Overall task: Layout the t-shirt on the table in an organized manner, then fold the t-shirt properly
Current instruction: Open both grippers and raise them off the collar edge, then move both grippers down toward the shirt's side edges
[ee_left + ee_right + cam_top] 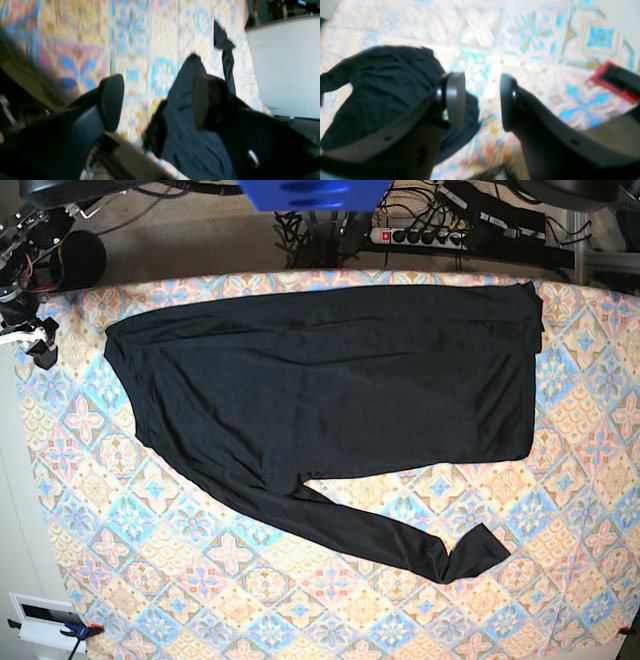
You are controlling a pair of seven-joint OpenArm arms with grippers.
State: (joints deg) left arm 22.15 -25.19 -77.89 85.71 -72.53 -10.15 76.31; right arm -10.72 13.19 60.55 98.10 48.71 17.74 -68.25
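The black long-sleeved t-shirt [330, 380] lies spread across the patterned table [560, 580], its body flat and one sleeve [400, 545] angled toward the front with a folded cuff. In the left wrist view my left gripper [156, 102] hangs open over the table's edge. Its fingers [111, 102] stand wide apart, and part of the t-shirt [185, 120] lies under the right one. In the right wrist view my right gripper [481, 101] is open above bare table [532, 37], nothing between its fingers [455, 100]. A t-shirt [382, 87] corner lies just to its left.
A red and black object [615, 80] lies on the cloth at the right of the right wrist view. A white surface [287, 67] borders the table in the left wrist view. Cables and a power strip [430, 230] run behind the table. A black clamp [45, 620] sits at the front left corner.
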